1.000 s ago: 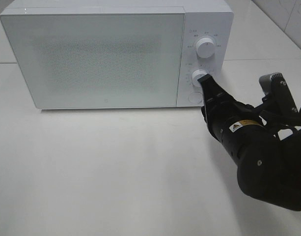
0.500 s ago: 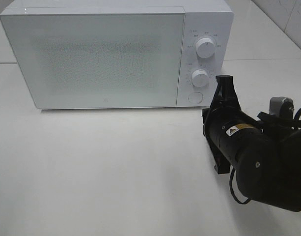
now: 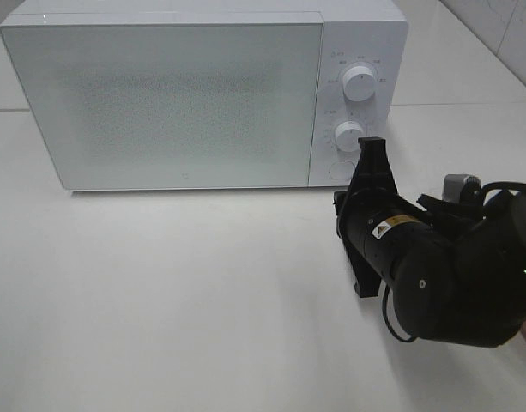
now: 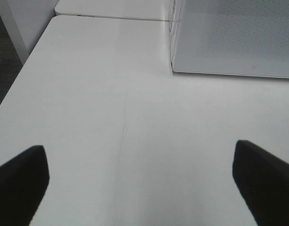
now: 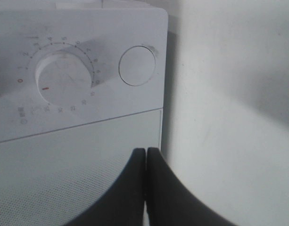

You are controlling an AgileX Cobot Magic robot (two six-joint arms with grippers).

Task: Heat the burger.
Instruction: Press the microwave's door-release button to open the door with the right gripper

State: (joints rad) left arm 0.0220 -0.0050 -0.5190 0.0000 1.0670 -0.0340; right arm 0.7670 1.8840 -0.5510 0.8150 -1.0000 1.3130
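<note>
Microwave (image 3: pixel 168 103) door shut; burger not visible, likely inside. Right gripper (image 3: pixel 371 144) closed, empty, just beside timer knob (image 3: pixel 349 135). Left gripper (image 4: pixel 142 181) wide open, holding nothing. Step looks like timer setting; next needs jaws opened, squared on knob, then a twist.

Holds right claw (image 5: pixel 145 153) pinched fully together and rolled onto its side, right arm (image 3: pixel 443 275) reaching forward; holds left claw (image 4: pixel 139 148) spread wide

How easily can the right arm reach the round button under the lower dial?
Probably yes, easily: the shut right claw hangs close to the round button, nothing between them.
</note>
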